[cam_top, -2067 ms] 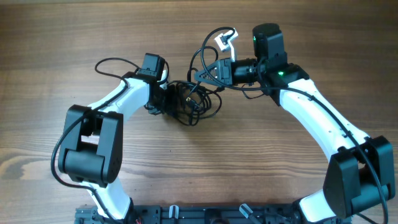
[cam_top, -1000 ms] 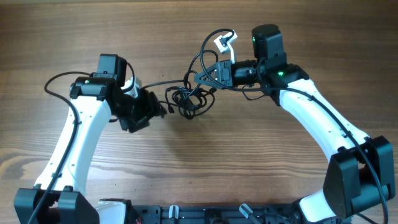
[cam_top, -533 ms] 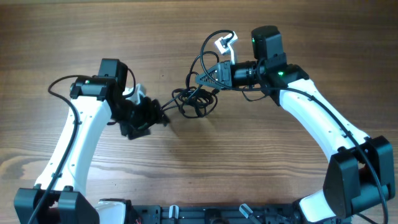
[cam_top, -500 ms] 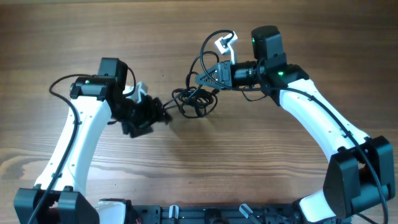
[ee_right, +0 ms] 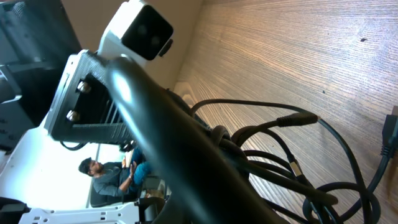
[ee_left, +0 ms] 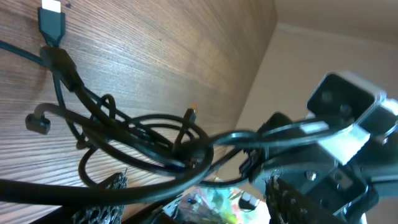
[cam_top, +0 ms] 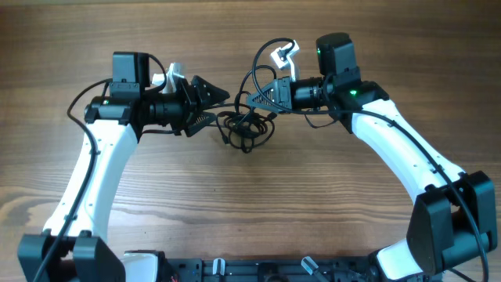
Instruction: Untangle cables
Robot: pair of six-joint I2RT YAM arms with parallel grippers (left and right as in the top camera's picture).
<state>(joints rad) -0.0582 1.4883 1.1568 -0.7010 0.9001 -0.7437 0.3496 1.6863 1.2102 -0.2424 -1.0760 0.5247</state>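
The clump of thin black cables (cam_top: 247, 130) hung above the brown wooden table (cam_top: 313, 204), at four o'clock just beside the left gripper (cam_top: 218, 107), whose fingers stood wide. The right gripper (cam_top: 255, 95), pinched narrow on a strand at the clump's twelve o'clock, seemed nearer. The tangle stretched nine-to-three.

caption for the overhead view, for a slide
Right pincer shut on the tangled cables, left pincer open at their other side, above a wooden table.
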